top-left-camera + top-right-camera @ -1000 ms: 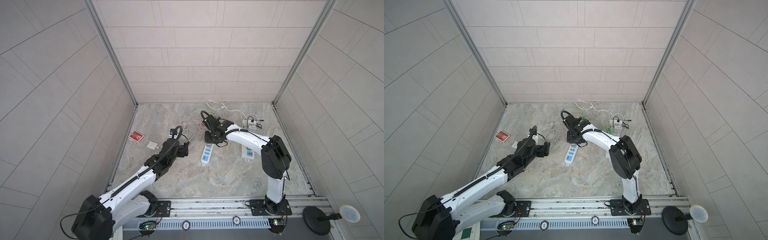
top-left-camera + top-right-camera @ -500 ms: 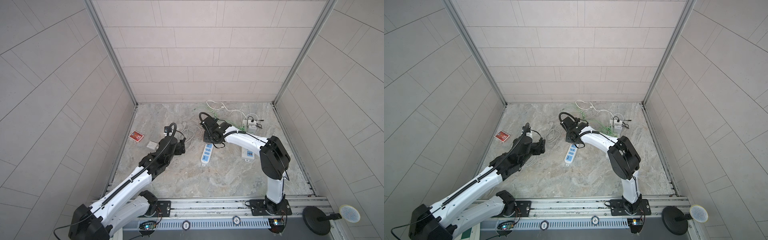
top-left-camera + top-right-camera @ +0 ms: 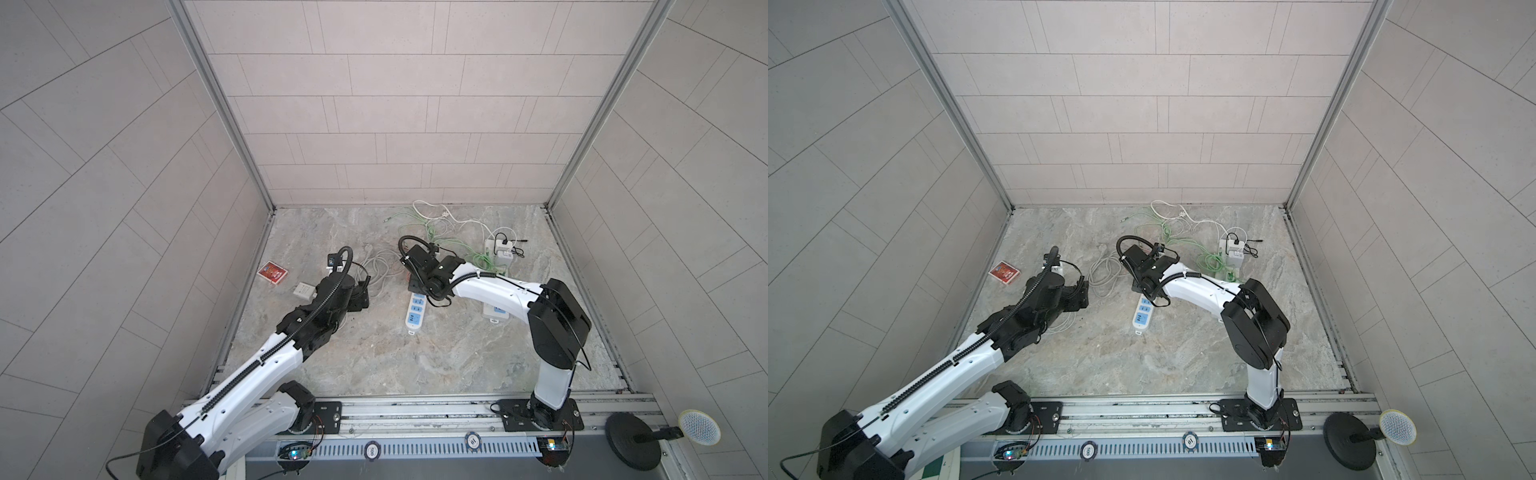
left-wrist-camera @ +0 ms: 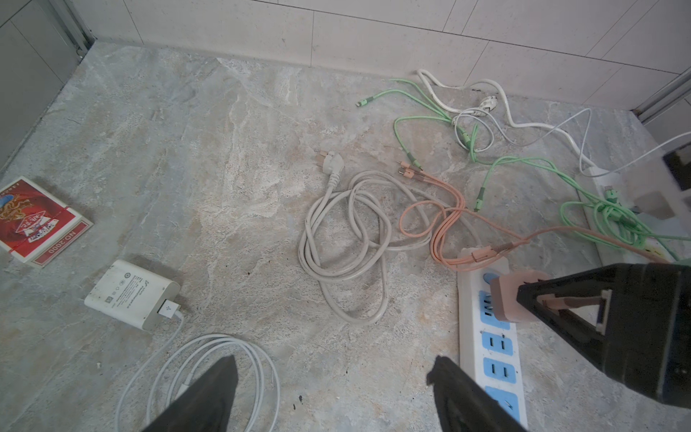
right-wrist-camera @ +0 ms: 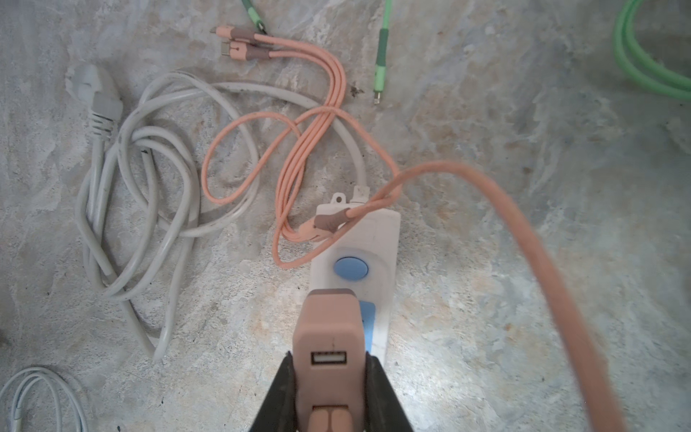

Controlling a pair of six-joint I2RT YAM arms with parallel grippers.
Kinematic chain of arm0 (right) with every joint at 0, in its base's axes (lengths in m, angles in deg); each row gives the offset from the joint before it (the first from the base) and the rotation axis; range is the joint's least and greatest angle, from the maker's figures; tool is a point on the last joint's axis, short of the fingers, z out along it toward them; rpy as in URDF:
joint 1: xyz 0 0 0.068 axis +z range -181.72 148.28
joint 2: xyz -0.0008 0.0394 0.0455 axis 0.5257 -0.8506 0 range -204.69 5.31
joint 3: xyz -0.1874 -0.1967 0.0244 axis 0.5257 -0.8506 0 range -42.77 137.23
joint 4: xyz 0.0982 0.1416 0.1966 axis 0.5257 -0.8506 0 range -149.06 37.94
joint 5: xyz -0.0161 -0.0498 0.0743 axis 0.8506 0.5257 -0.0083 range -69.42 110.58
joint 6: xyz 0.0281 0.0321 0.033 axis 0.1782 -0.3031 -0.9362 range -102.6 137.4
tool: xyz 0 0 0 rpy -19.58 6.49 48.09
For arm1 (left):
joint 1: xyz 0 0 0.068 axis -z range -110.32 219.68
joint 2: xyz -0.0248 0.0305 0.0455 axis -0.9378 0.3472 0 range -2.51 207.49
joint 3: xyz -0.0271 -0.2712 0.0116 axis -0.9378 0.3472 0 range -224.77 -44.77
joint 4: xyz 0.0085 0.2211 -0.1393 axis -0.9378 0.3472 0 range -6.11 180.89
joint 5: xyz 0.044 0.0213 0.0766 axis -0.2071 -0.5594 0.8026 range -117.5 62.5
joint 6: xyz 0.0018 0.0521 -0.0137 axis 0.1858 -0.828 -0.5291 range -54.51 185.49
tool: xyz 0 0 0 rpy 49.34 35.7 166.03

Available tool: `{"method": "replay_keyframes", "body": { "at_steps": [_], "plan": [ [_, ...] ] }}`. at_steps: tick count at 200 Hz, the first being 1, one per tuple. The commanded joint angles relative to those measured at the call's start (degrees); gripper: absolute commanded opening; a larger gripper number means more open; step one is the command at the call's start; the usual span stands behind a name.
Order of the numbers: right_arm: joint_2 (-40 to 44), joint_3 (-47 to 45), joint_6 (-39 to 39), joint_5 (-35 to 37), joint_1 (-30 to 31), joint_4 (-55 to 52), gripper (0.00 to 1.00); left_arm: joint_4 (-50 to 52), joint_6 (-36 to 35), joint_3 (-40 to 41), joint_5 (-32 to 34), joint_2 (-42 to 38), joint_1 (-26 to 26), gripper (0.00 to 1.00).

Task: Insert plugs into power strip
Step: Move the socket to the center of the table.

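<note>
A white power strip [image 3: 415,309] [image 3: 1143,312] with blue sockets lies mid-floor. My right gripper [image 5: 329,374] is shut on a dusty pink plug [image 5: 329,329]. In the left wrist view the pink plug [image 4: 510,299] stands over the strip's [image 4: 490,344] socket beside the blue button; its prongs are hidden. The pink cable [image 5: 486,187] loops off over the strip's end. My left gripper [image 4: 332,370] is open above bare floor left of the strip. A white plug [image 4: 131,295] [image 3: 303,291] with a thin white cable lies further left.
The strip's grey cord [image 4: 347,243] lies coiled behind my left gripper. Green cables [image 4: 605,217] tangle toward a second strip [image 3: 496,311] at the right, which carries white plugs [image 3: 500,249]. A red card pack [image 3: 272,273] sits near the left wall.
My left gripper has shifted slightly left and stays open. The right gripper has edged a little left with the pink plug still in it.
</note>
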Motion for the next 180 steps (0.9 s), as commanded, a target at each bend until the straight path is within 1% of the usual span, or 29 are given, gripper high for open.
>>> {"method": "replay_keyframes", "body": {
  "at_steps": [1,31,69,118,155,180],
  "plan": [
    [0.9,-0.2,-2.6,1.1,-0.2,-2.3,0.00,-0.3,0.8,0.5,-1.3,0.8,-0.3,0.87],
    [-0.3,-0.5,-3.4,-1.8,-0.6,-0.9,0.00,-2.9,2.1,2.1,-4.4,2.5,-0.2,0.86],
    [0.8,0.1,-2.7,-1.7,-0.7,-1.6,0.00,-7.1,3.0,4.3,-8.8,5.3,-0.3,0.83],
    [-0.9,0.1,-2.4,-2.4,-0.7,-2.7,0.00,-12.9,3.6,6.8,-15.1,7.8,-0.2,0.80],
    [-0.2,-0.1,-2.1,-2.1,-0.7,-3.9,0.00,-18.5,2.6,8.6,-23.0,9.0,-0.1,0.78],
    [1.1,-0.1,-1.7,-1.6,-0.8,-5.2,0.00,-25.4,3.8,10.5,-30.8,11.1,-0.2,0.77]
  ]
}}
